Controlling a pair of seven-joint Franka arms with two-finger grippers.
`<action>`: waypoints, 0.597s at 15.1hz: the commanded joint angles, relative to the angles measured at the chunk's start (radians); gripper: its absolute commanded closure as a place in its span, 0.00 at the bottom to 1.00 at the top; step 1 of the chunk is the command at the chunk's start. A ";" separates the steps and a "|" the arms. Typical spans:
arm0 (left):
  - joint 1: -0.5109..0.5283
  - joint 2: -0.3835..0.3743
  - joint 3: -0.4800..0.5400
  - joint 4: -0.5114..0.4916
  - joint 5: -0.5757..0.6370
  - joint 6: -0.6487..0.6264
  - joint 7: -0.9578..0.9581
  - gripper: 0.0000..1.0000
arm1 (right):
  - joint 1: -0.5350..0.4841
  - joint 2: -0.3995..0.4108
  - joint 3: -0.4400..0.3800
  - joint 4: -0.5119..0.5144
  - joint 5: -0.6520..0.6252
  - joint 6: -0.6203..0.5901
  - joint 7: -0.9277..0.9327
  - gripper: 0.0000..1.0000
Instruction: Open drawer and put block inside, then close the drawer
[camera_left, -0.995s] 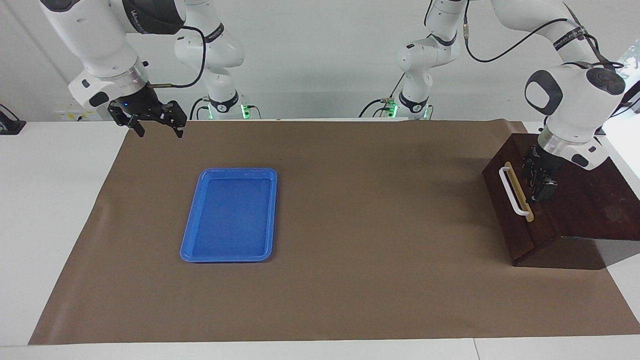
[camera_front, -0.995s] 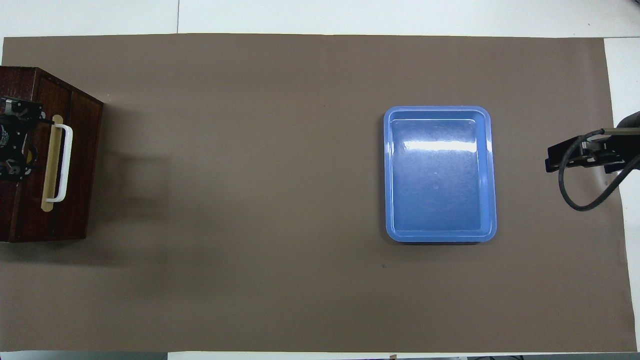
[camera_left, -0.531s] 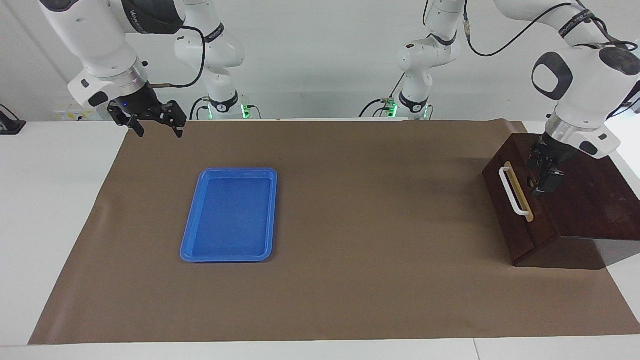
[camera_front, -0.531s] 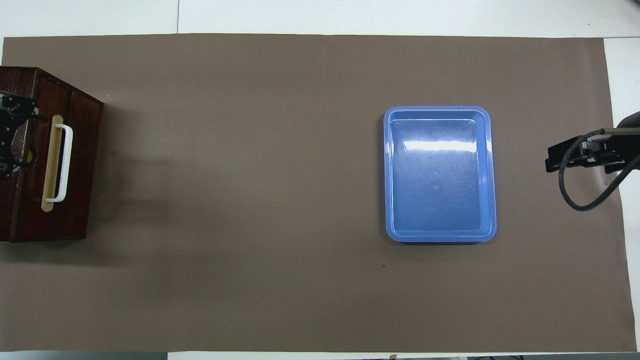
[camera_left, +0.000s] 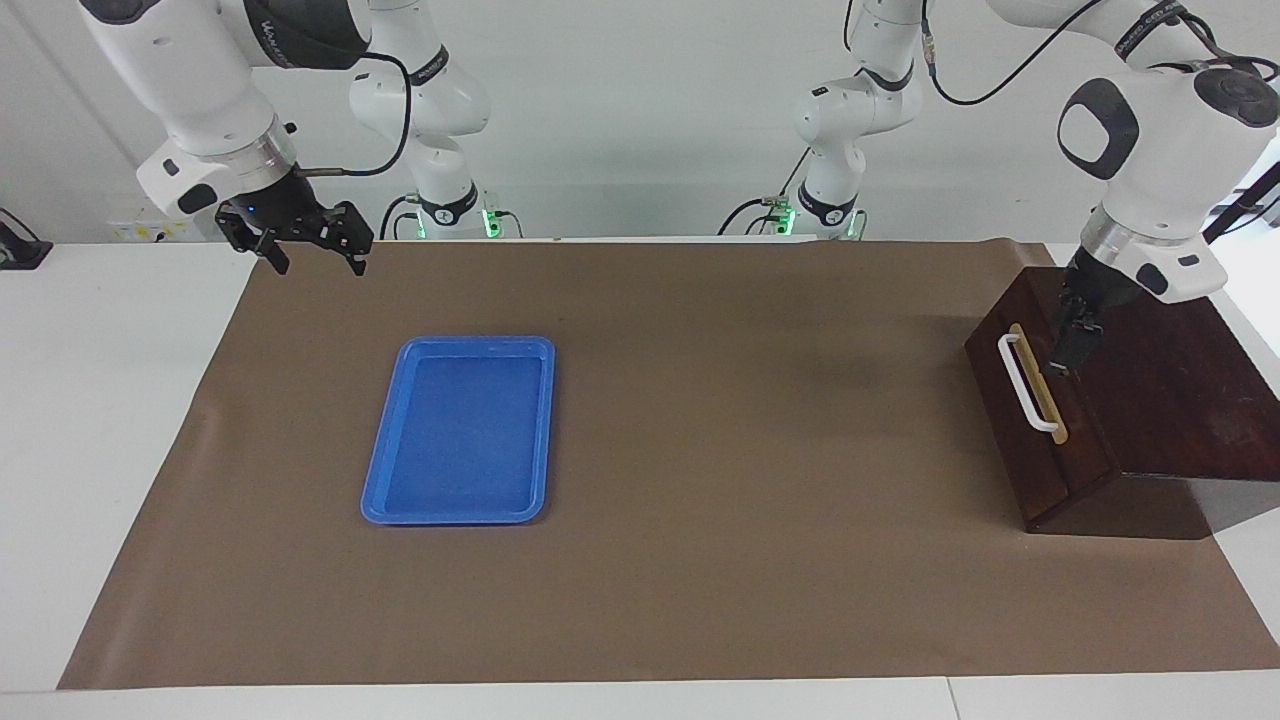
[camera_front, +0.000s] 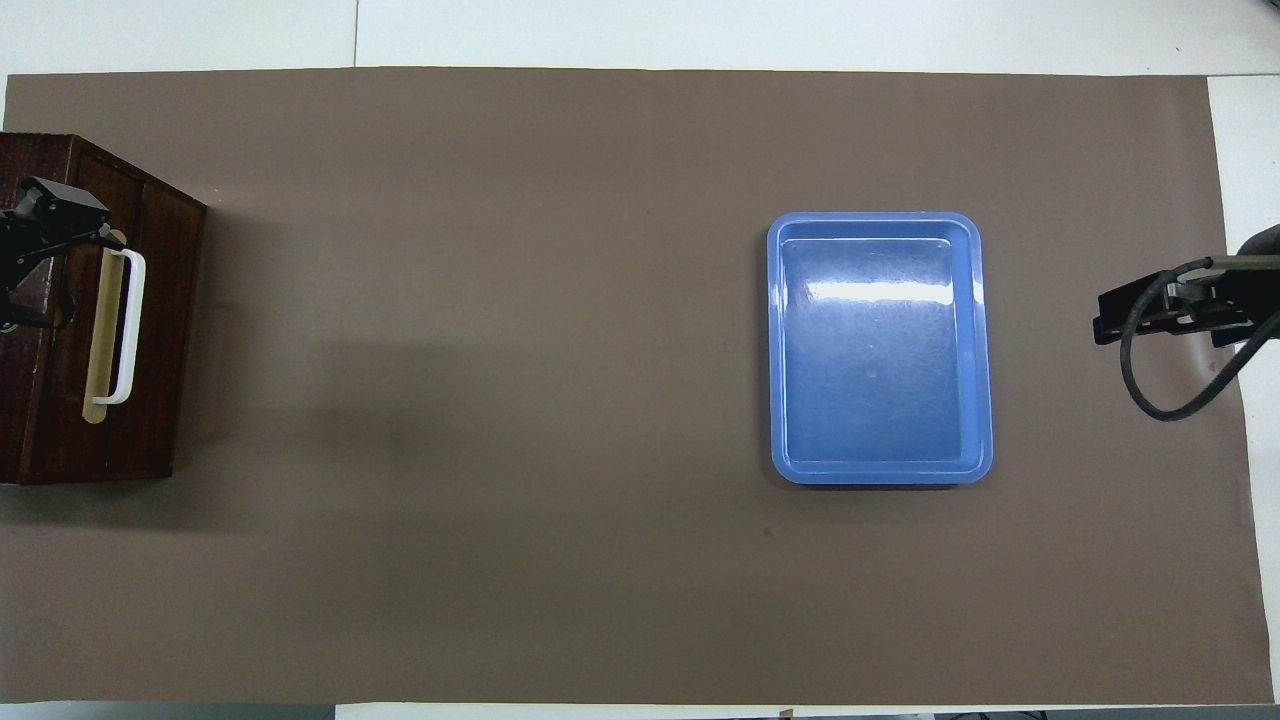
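Now the left gripper (camera_left: 1062, 358), jaws wide and empty, hangs over the box top (camera_left: 1170, 380) just beside the handle (camera_left: 1026, 383). It should straddle the bar squarely before pulling the drawer (camera_left: 1040, 440). The right gripper (camera_left: 312, 255) waits with jaws wide open, holding nothing.

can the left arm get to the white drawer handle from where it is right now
Probably yes. The left end effector hangs open above the box beside the white handle, nothing lies between them, and the drawer looks shut.

The dark brown wooden box (camera_front: 95, 330) at the left arm's end of the tabletop is cut off by the overhead view's edge, and by the facing view's edge too. The left claw (camera_left: 1068, 345) over it hides part of its top, and the overhead view crops most of that claw. The right claw (camera_front: 1150, 310) is cropped there too.
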 joint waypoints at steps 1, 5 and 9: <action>-0.024 -0.024 0.011 -0.022 -0.011 -0.016 0.053 0.00 | -0.004 -0.012 -0.001 -0.015 -0.013 0.018 -0.026 0.00; -0.054 -0.029 0.011 -0.029 -0.011 -0.013 0.056 0.00 | -0.004 -0.012 -0.001 -0.014 -0.013 0.018 -0.023 0.00; -0.058 -0.029 0.003 -0.029 -0.023 -0.030 0.179 0.00 | -0.004 -0.012 -0.001 -0.014 -0.009 0.020 -0.018 0.00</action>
